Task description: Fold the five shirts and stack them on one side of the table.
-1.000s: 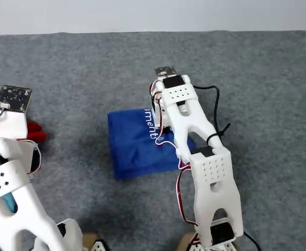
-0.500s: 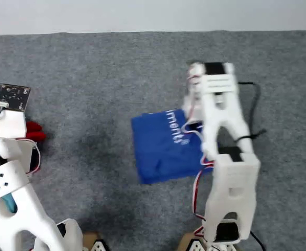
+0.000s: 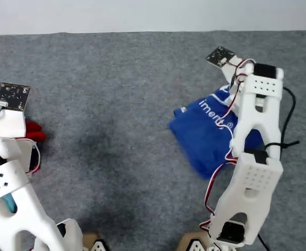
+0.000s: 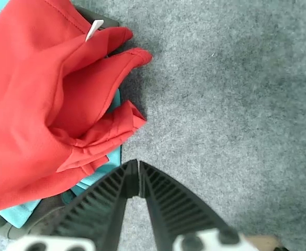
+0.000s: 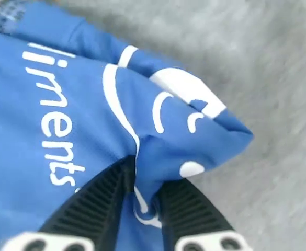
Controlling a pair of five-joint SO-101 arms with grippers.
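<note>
The folded shirt (image 3: 205, 138) sits on the table (image 3: 105, 78) right of centre, partly under the right arm (image 3: 255, 136). The right gripper (image 5: 145, 175) is clamped on a fold at that shirt's edge. Well apart from it, at the table's left edge, a loose shirt (image 4: 43, 94) lies on top of another shirt (image 4: 98, 175), beside the left arm (image 3: 11, 178). The left gripper (image 4: 137, 166) is over bare table just beside this pile, its fingers pressed together with nothing between them.
</note>
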